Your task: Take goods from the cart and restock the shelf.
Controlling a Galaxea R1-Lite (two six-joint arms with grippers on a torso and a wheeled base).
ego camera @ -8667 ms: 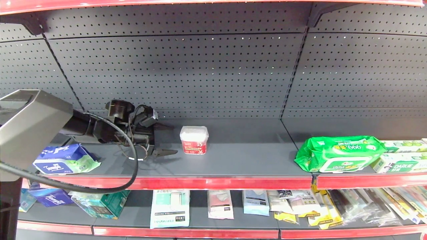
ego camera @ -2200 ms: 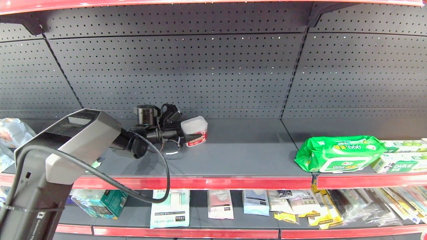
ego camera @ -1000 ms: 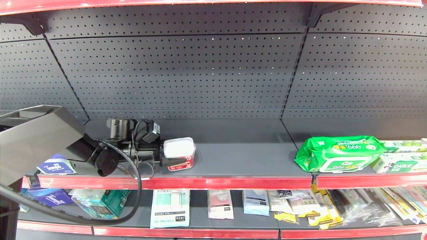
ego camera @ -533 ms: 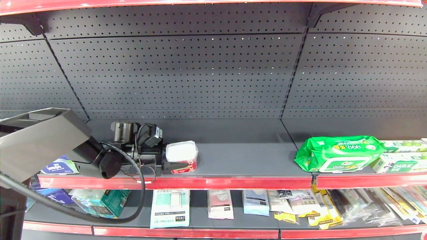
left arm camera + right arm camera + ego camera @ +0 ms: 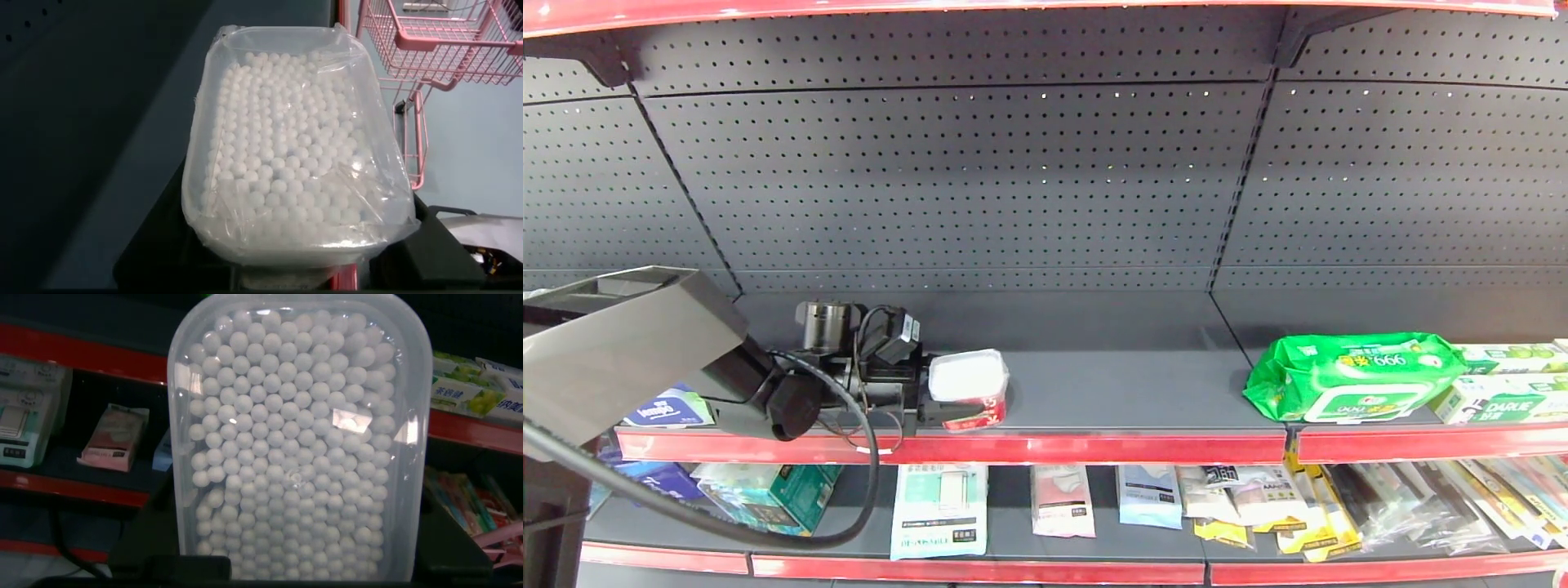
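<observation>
1. Left gripper [image 5: 957, 406]: closed on the cotton swab box [image 5: 968, 377], one dark finger at each side. It is held at the front edge of the middle shelf [image 5: 1111, 392], left of centre.
2. Cotton swab box: clear wrapped top, white swab tips packed beneath, red label on the side. Whether its base touches the shelf cannot be told.
3. Right gripper [image 5: 298, 518]: pinching a second swab box [image 5: 298, 433], with dark fingers flanking its sides.
4. Cart [image 5: 441, 41]: pink wire, seen beyond the left-held box.
5. Green wipes pack [image 5: 1347, 377]: laid flat on the same shelf, well apart to the right, just beside the toothpaste boxes [image 5: 1494, 400].
6. Blue tissue pack [image 5: 666, 406]: at the shelf's left end, partly hidden by the arm.
7. Flat packets [image 5: 1062, 498]: laid along the shelf below.
</observation>
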